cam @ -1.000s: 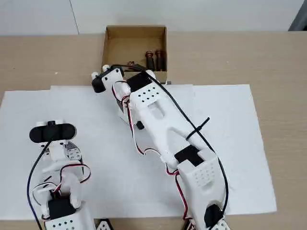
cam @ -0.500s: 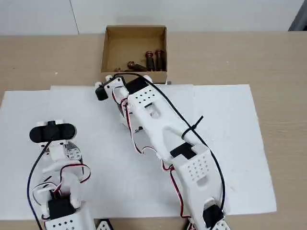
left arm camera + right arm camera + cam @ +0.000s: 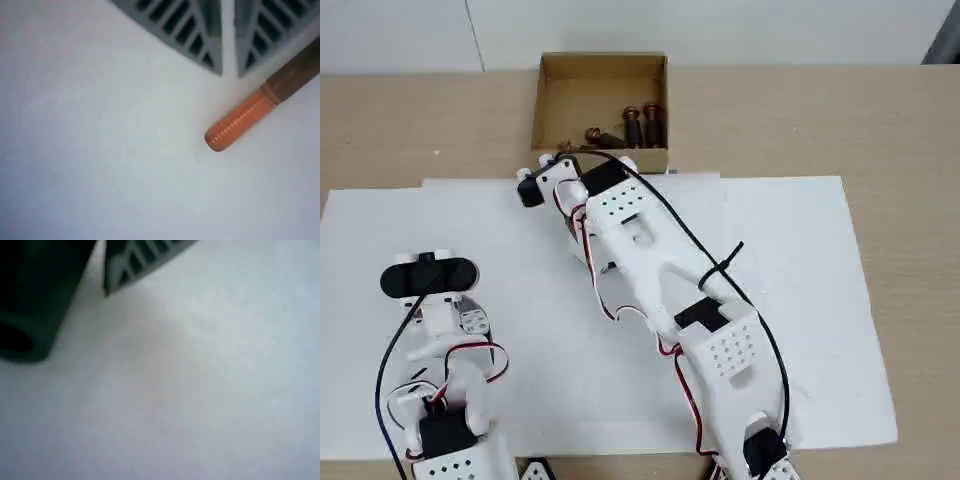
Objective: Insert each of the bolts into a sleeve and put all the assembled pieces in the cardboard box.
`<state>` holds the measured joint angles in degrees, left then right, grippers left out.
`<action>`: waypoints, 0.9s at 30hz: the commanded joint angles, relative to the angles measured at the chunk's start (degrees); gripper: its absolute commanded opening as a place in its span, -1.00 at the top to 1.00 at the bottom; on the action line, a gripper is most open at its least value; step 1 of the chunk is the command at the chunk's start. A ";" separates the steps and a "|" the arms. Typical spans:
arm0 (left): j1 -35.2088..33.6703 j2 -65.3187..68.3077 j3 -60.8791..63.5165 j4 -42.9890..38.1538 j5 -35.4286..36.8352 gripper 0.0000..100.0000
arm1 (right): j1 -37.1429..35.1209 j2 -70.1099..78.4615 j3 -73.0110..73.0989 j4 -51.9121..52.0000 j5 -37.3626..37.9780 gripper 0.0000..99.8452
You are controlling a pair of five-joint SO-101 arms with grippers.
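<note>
Left gripper (image 3: 228, 67): jaws almost together, a thin slit between them, nothing in it. Just beside one tip lies a bolt (image 3: 235, 125), its orange threaded end sticking out of a brown sleeve (image 3: 292, 75), flat on the white paper sheet (image 3: 100, 150).

Right gripper (image 3: 117, 272): one ribbed finger close over the paper; open or closed, cannot tell. Dark cylinder (image 3: 30, 305) beside it, possibly a sleeve.

Right arm (image 3: 650, 250) stretches toward the cardboard box (image 3: 538, 110), wrist just short of its near wall. Several assembled pieces (image 3: 640, 125) lie inside, near-right corner.
</note>
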<state>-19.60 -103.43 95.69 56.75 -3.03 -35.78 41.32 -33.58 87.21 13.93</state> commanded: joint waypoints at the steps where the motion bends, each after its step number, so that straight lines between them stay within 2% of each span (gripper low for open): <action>1: -0.09 -0.70 -0.48 -1.41 0.26 0.99 | 0.13 -0.13 -1.93 -1.45 0.70 0.73; 5: -0.09 -0.70 -0.48 -1.41 0.26 0.99 | 0.13 -0.48 -1.93 -1.45 0.44 0.99; 11: -0.09 -0.70 -0.48 -1.41 0.35 0.99 | 0.13 -3.12 -2.99 1.01 0.26 1.00; 19: -0.09 -0.70 -1.27 -0.70 0.26 0.99 | 0.22 -14.81 -4.66 7.25 0.26 1.00; 27: -0.35 -0.62 -11.65 7.82 -3.25 0.98 | 6.46 -26.95 -3.60 9.19 0.26 1.00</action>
<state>-19.60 -103.43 89.10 62.11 -5.32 -32.70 20.92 -35.60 95.56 13.93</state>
